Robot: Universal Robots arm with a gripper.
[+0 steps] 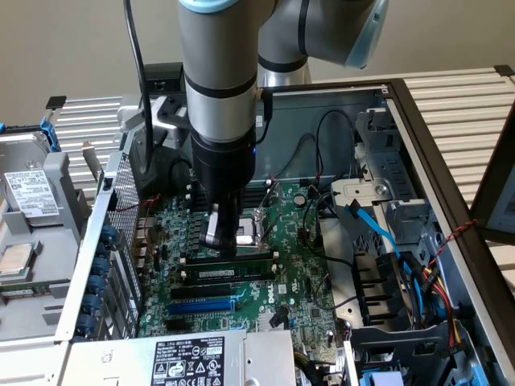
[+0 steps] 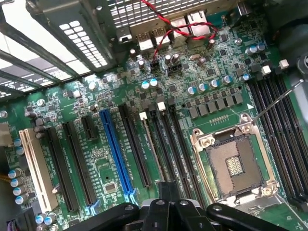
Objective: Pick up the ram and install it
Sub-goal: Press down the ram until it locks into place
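Observation:
The ram is a thin green stick with a white label, standing on edge in a black slot of the motherboard, near the CPU socket. In the wrist view the ram is seen edge-on, running between black slots from a white clip. My gripper hangs low over the board, just past the ram on the socket side. Its fingers are shut with nothing between them, over near the middle of the stick. Whether they touch it I cannot tell.
A blue slot, several black slots and a white slot lie beside the ram. Red and black wires cross the board's edge. At the exterior view's right, a drive cage and blue cable crowd the open case.

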